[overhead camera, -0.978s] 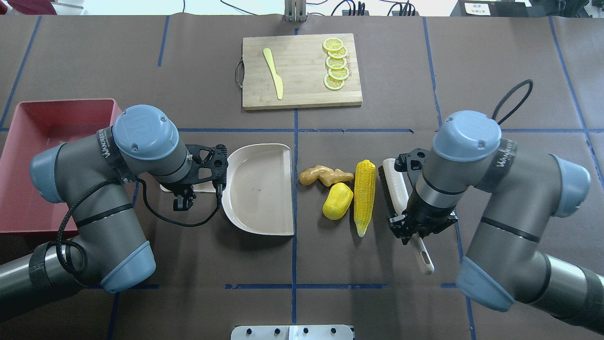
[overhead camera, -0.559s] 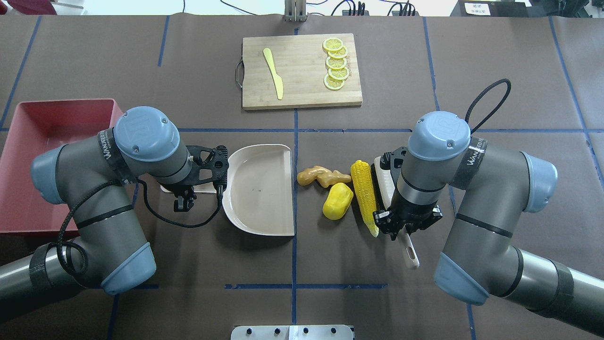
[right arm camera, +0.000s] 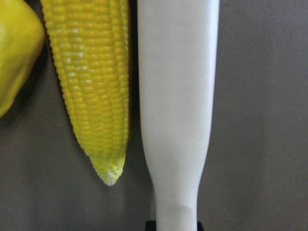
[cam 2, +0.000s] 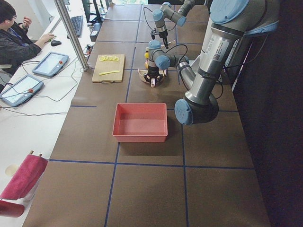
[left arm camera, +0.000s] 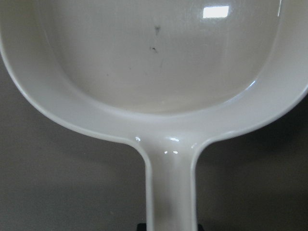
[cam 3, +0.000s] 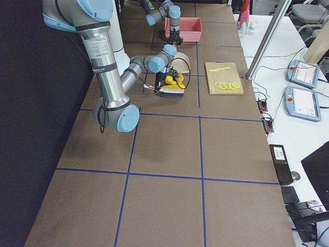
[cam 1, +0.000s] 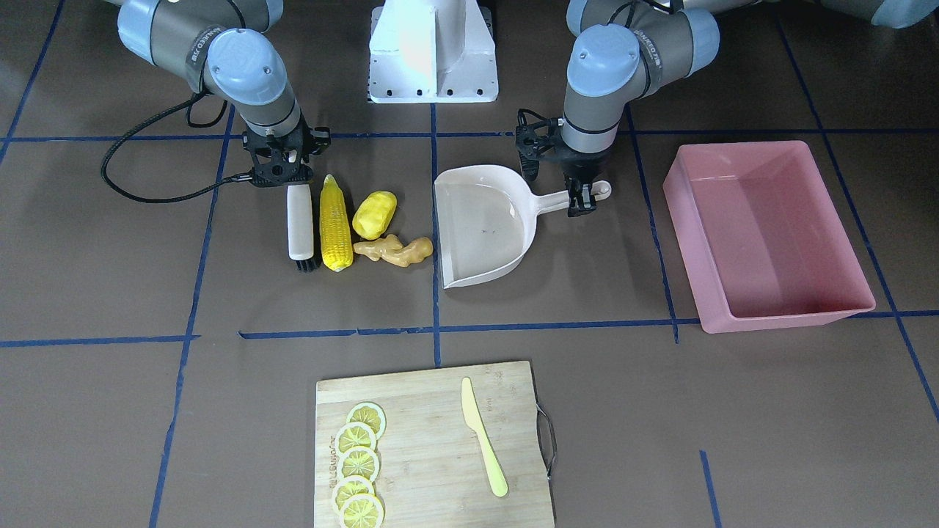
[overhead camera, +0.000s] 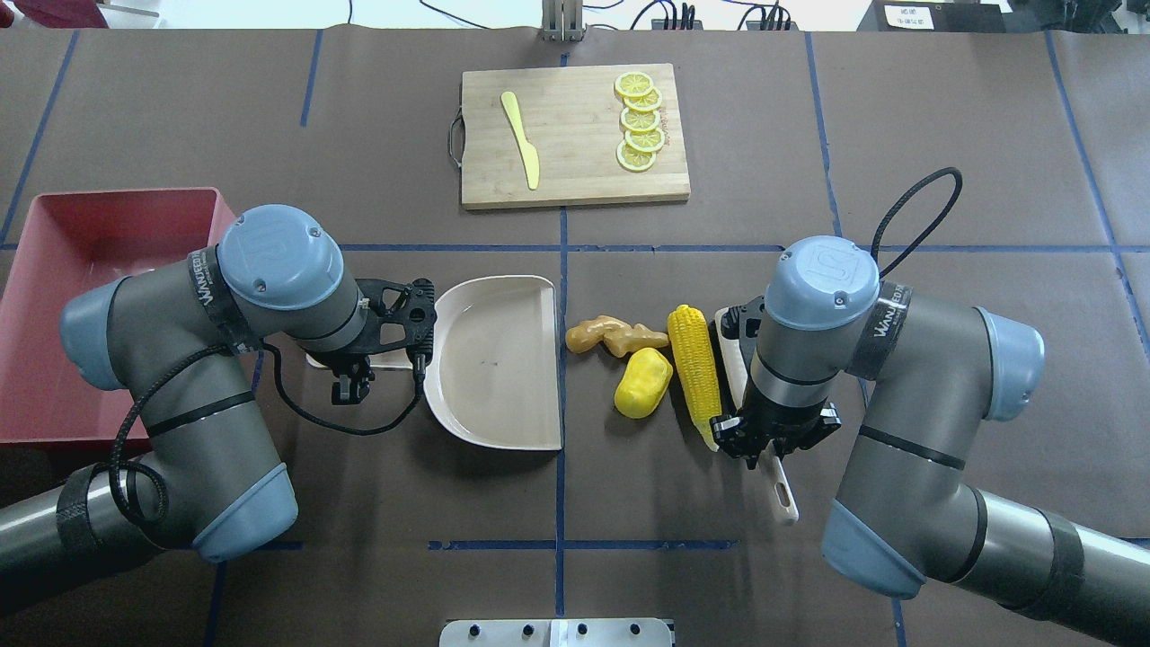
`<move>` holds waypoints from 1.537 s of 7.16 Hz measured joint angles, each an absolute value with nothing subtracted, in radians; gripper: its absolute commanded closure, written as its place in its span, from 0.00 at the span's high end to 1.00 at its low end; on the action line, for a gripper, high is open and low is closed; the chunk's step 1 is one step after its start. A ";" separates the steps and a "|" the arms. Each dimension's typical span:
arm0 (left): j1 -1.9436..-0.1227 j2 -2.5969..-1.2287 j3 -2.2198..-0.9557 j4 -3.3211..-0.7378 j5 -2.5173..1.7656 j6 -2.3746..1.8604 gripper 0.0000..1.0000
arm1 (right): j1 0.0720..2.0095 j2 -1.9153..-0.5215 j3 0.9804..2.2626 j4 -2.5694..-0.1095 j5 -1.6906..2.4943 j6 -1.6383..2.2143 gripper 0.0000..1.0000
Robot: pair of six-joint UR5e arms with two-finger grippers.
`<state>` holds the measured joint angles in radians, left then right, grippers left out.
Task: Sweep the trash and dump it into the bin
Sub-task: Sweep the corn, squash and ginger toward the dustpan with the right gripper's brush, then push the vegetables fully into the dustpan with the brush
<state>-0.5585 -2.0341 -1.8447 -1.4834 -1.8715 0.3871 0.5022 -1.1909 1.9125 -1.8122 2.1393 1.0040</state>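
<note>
The trash lies in a cluster: a yellow corn cob [overhead camera: 696, 373], a lumpy yellow potato-like piece [overhead camera: 643, 383] and a tan ginger root [overhead camera: 615, 334]. My right gripper [overhead camera: 768, 445] is shut on the handle of a white brush [cam 1: 299, 220], whose side lies against the corn cob [right arm camera: 91, 86]. To the left, a beige dustpan [overhead camera: 494, 359] rests with its open edge facing the trash. My left gripper [overhead camera: 355, 364] is shut on its handle [left arm camera: 171, 192]. The pink bin [cam 1: 785, 317] stands beyond the dustpan at the robot's far left.
A wooden cutting board [overhead camera: 584, 171] with lemon slices [overhead camera: 640, 121] and a pale yellow knife [overhead camera: 521, 139] lies at the table's far side. A person [cam 2: 14, 40] sits at a side desk with tablets.
My right arm has moved slightly left with the brush, tilting the corn cob's far end toward the ginger root. The left arm and dustpan have hardly moved.
</note>
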 measured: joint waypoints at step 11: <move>-0.558 -2.034 -1.851 -1.483 -1.871 0.385 0.03 | 0.446 -0.917 1.718 -1.807 2.125 1.080 0.00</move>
